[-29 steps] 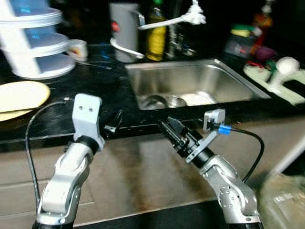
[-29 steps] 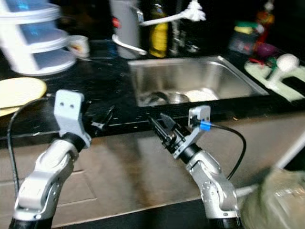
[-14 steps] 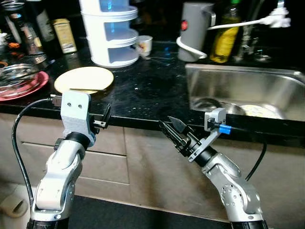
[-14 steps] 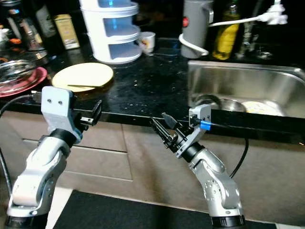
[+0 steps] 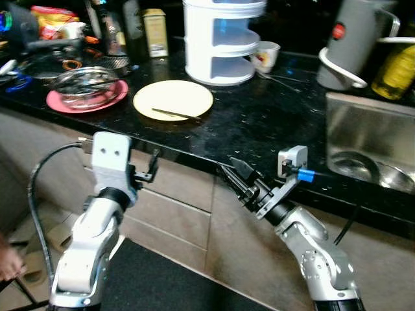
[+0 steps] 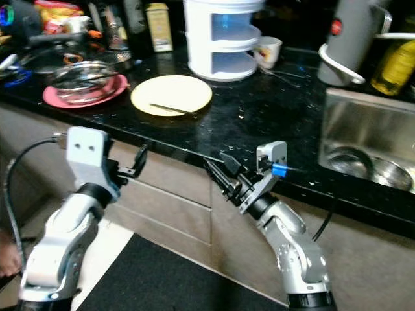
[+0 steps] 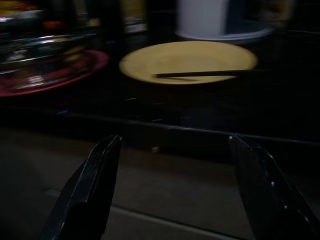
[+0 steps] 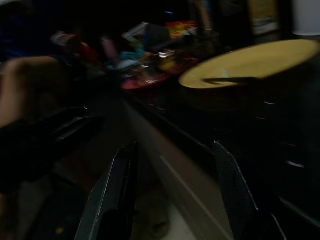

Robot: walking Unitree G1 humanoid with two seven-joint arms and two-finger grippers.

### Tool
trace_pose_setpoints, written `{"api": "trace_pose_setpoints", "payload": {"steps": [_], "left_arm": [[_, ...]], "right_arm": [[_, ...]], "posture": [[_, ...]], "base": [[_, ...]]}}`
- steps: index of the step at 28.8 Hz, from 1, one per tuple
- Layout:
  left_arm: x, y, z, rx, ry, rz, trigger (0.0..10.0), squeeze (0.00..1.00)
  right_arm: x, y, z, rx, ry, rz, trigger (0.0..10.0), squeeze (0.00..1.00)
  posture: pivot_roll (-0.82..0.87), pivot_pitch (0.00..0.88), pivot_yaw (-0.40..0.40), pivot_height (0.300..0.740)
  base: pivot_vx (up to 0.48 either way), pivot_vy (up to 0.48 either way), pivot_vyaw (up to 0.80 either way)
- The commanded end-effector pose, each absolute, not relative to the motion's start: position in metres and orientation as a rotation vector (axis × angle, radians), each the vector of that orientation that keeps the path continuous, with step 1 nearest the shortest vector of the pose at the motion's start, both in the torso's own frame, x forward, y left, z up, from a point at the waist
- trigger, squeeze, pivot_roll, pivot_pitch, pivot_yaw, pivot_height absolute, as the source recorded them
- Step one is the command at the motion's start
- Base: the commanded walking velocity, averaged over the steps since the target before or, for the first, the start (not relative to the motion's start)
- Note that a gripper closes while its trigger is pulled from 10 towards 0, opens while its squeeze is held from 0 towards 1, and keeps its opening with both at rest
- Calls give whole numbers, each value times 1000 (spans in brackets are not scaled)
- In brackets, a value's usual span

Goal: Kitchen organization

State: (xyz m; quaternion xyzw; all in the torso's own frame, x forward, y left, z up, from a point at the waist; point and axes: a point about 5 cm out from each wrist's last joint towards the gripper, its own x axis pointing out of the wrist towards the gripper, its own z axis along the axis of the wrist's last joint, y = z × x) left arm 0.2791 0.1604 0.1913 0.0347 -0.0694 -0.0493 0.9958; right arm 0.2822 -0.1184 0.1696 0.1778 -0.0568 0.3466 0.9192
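Note:
A yellow plate [image 5: 173, 99] with a thin dark utensil [image 5: 176, 115] across it lies on the black counter [image 5: 259, 123]. Left of it, a red plate [image 5: 86, 97] carries a glass bowl [image 5: 84, 81]. My left gripper [image 5: 150, 170] hovers open in front of the counter's edge, below the yellow plate [image 7: 187, 61]. Its fingers [image 7: 85, 190] stand wide apart with nothing between them. My right gripper [image 5: 233, 176] is open too, level with the counter edge and pointing left; the yellow plate [image 8: 250, 62] lies beyond it.
A white stacked container [image 5: 224, 39], a mug [image 5: 264, 57] and a grey kettle [image 5: 353, 42] stand at the back. The steel sink [image 5: 373, 139] is at the right. Cluttered items fill the far left. A dark mat [image 5: 162, 282] covers the floor; part of a person [image 5: 6, 262] shows low left.
The camera has swung left: the sink slid to the right edge and the plates came into the middle. Both grippers keep their open pose before the counter.

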Motion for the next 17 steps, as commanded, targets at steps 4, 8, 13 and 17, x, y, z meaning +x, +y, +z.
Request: {"api": "trace_pose_setpoints", "payload": {"steps": [4, 8, 13, 17], "left_arm": [[281, 163, 195, 90, -156, -103, 10000, 0], [282, 166, 199, 101, -182, -101, 10000, 0], [283, 167, 199, 99, -185, -89, 10000, 0], [283, 167, 199, 98, -186, -87, 10000, 0]], "right_arm": [[286, -122, 171, 368, -128, 685, 10000, 0], [288, -124, 173, 371, -138, 674, 10000, 0], [288, -124, 173, 370, -138, 675, 10000, 0], [289, -124, 174, 371, -141, 676, 10000, 0]], "posture": [[-49, 0, -45, 740], [-49, 0, -46, 740], [-49, 0, -48, 740], [-50, 0, -49, 740]], "base": [[0, 0, 0], [132, 0, 0], [310, 0, 0], [312, 0, 0]]}}
